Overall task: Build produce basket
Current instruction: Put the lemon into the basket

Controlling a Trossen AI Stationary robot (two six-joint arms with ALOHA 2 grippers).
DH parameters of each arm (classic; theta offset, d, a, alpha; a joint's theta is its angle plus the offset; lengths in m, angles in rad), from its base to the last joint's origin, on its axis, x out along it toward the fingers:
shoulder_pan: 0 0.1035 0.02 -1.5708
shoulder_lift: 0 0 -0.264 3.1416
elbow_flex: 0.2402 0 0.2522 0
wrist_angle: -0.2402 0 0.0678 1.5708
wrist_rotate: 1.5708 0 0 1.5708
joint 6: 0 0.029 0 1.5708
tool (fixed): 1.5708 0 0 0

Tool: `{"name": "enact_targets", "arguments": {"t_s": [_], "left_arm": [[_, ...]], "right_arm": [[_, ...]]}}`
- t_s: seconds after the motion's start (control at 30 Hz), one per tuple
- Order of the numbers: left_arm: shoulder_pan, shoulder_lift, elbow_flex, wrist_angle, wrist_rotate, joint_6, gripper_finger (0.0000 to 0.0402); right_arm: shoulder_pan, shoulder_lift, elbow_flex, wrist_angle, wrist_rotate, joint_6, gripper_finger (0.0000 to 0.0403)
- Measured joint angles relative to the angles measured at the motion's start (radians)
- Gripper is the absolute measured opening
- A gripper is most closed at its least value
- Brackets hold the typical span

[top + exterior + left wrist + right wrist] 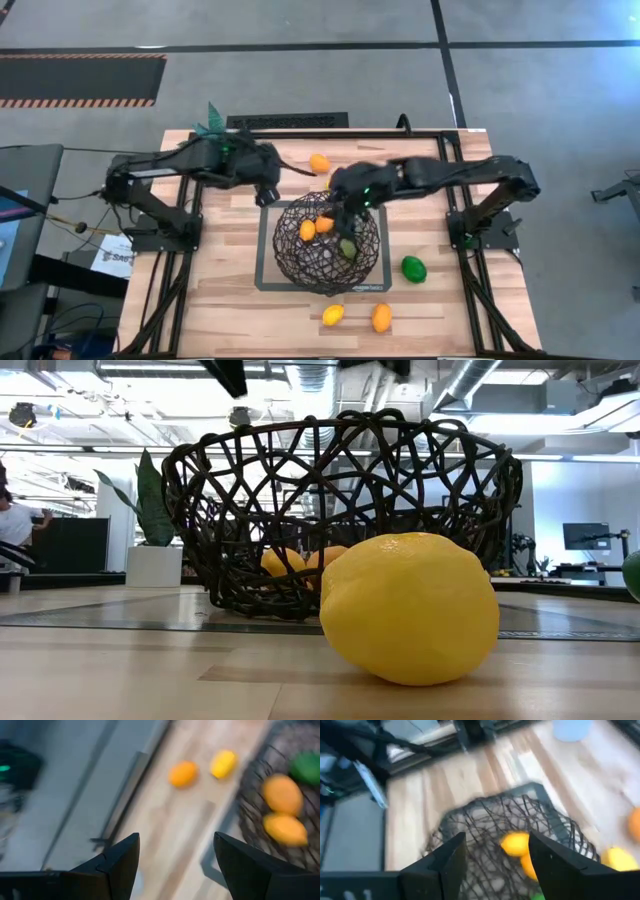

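Basket (328, 243): a round, dark brown open-weave wire bowl, seated on a flat grey-framed rectangular mat (266, 270) at the middle of the wooden worktop (220, 310). Its woven wires cross in irregular loops, leaving wide gaps. Inside lie two orange oval fruits (315, 227) and one green fruit (346, 248).

Outside the basket:
- one orange fruit (319, 163) near the far edge of the worktop;
- one green fruit (414, 268) just beside the mat's right edge;
- one yellow fruit (333, 315) and one orange fruit (381, 317) near the front edge. The yellow one has a smooth, finely dimpled skin in the low view.

Right gripper (347, 220) hangs over the basket's interior, fingers spread apart and grasping nothing. Left gripper (266, 193) hovers at the mat's far left corner, just outside the basket rim, fingers likewise spread and empty.

A teal-leaved plant (212, 122) in a white pot stands at the far left corner of the worktop.
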Motion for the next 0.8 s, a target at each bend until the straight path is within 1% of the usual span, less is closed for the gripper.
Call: {"name": "enact_targets", "arguments": {"t_s": [0.07,0.13,0.17,0.23,0.33,0.43,0.47,0.53,0.6,0.63,0.67,0.7,0.8], "left_arm": [[0.043,0.001,-0.073,0.110,0.113,0.079,0.0240],[0.080,0.001,-0.150,0.238,0.179,0.142,0.0240],[0.095,0.001,-0.192,0.304,0.183,0.167,0.0240],[0.134,0.002,-0.272,0.433,0.151,0.200,0.0240],[0.203,0.016,-0.348,0.544,0.116,0.214,0.0240],[0.273,0.046,-0.373,0.528,0.142,0.269,0.0240],[0.298,0.058,-0.373,0.536,0.186,0.299,0.0240],[0.337,0.091,-0.375,0.523,0.309,0.379,0.0240],[0.372,0.121,-0.375,0.553,0.467,0.467,0.0240],[0.379,0.137,-0.375,0.560,0.516,0.502,0.0240],[0.382,0.151,-0.375,0.575,0.546,0.526,0.0240],[0.386,0.165,-0.375,0.587,0.555,0.540,0.0240],[0.381,0.197,-0.360,0.607,0.547,0.541,0.0240]], "right_arm": [[-0.006,-0.017,0.052,-0.044,0.011,-0.022,0.0231],[-0.013,-0.042,0.095,-0.064,0.039,-0.029,0.0231],[-0.016,-0.053,0.113,-0.095,0.061,-0.030,0.0231],[-0.022,-0.084,0.135,-0.149,0.106,-0.007,0.0230],[-0.036,-0.132,0.147,-0.286,0.202,0.083,0.0230],[-0.044,-0.189,0.149,-0.428,0.286,0.204,0.0230],[-0.044,-0.209,0.149,-0.470,0.307,0.246,0.0230],[-0.036,-0.235,0.149,-0.544,0.338,0.320,0.0230],[-0.019,-0.260,0.149,-0.592,0.359,0.365,0.0230],[-0.010,-0.266,0.149,-0.610,0.373,0.380,0.0230],[-0.001,-0.275,0.150,-0.619,0.384,0.391,0.0230],[0.006,-0.288,0.149,-0.635,0.391,0.393,0.0230],[0.023,-0.309,0.150,-0.666,0.416,0.394,0.0230]]}}
